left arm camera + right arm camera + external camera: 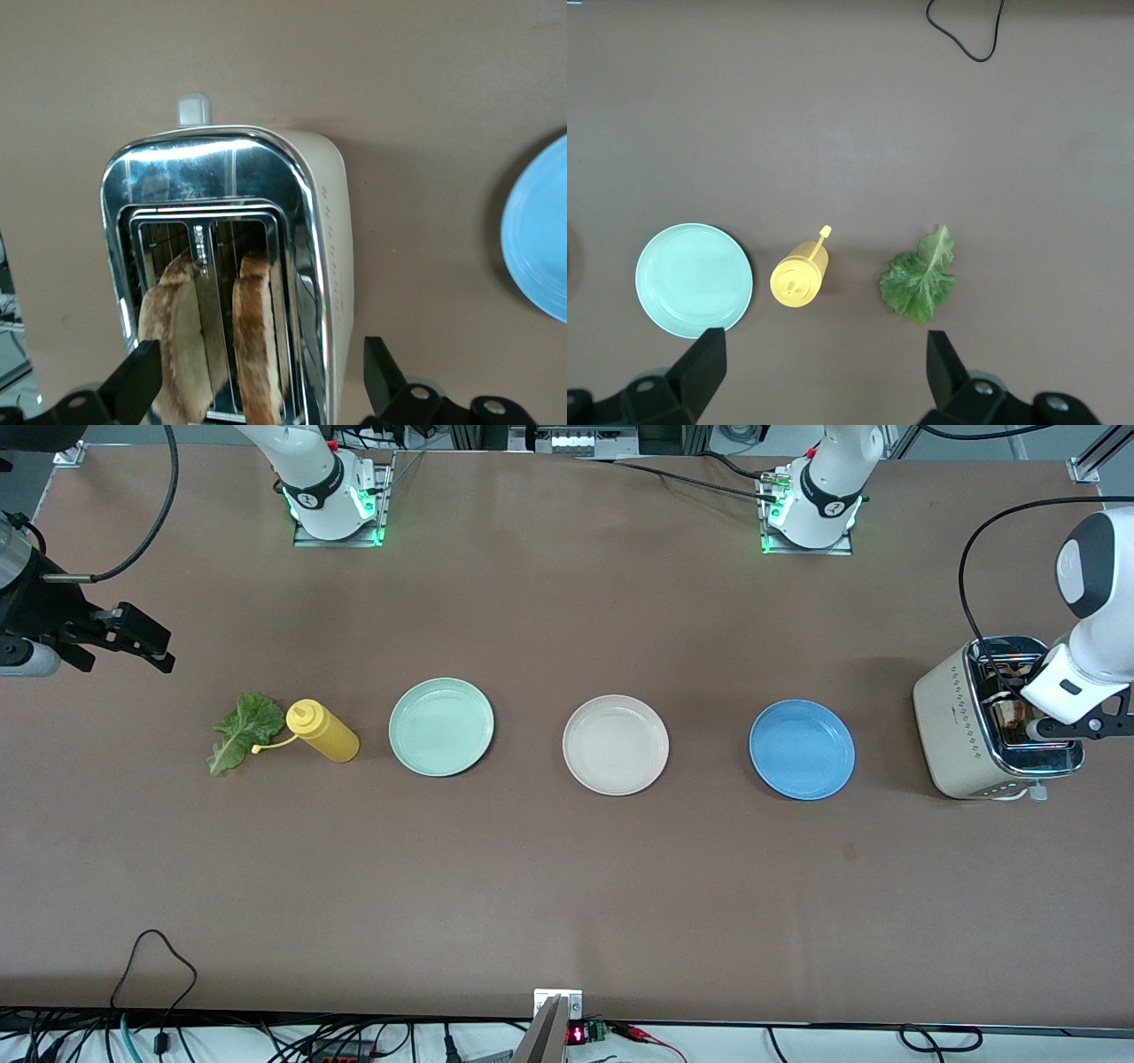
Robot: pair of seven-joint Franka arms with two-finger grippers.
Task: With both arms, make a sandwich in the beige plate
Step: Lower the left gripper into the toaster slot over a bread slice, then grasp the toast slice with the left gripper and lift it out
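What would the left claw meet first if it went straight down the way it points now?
Most likely the bread slices standing in the toaster. The open left claw hangs right over the slots, its fingers straddling both slices, though how far above is hard to judge.

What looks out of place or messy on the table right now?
Only the crinkled green lettuce leaf stands out: it lies on the bare brown table beside the yellow squeeze bottle, on no plate. The two toasted bread slices stand in the beige toaster. Nothing looks spilled or damaged.
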